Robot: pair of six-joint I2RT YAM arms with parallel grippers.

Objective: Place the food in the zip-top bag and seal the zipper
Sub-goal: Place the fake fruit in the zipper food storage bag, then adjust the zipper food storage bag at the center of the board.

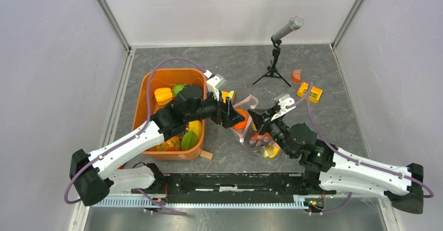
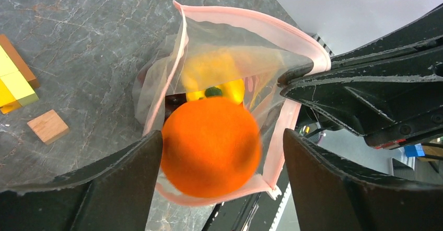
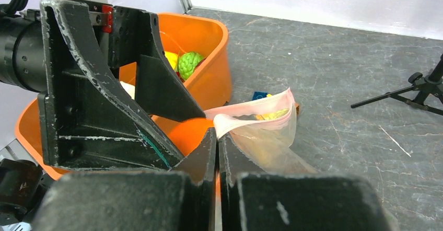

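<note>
My left gripper (image 1: 232, 117) is open above the mouth of the zip-top bag (image 2: 235, 58). An orange toy fruit (image 2: 211, 145) is blurred between its jaws, touching the left one with a gap to the right one. It also shows in the top view (image 1: 240, 121). My right gripper (image 3: 217, 137) is shut on the bag's pink zipper strip (image 2: 271, 24) and holds the mouth open. The white slider (image 2: 274, 192) sits at the strip's near corner. Yellow food (image 2: 219, 69) lies inside the bag (image 1: 258, 137). More food, yellow and green (image 3: 189, 64), is in the orange tub.
The orange tub (image 1: 151, 84) stands to the left of the bag. A microphone on a tripod (image 1: 274, 58) stands at the back. Yellow blocks (image 1: 309, 92) and an orange piece (image 1: 296, 75) lie at the back right. A small wooden block (image 2: 48, 126) lies near the bag.
</note>
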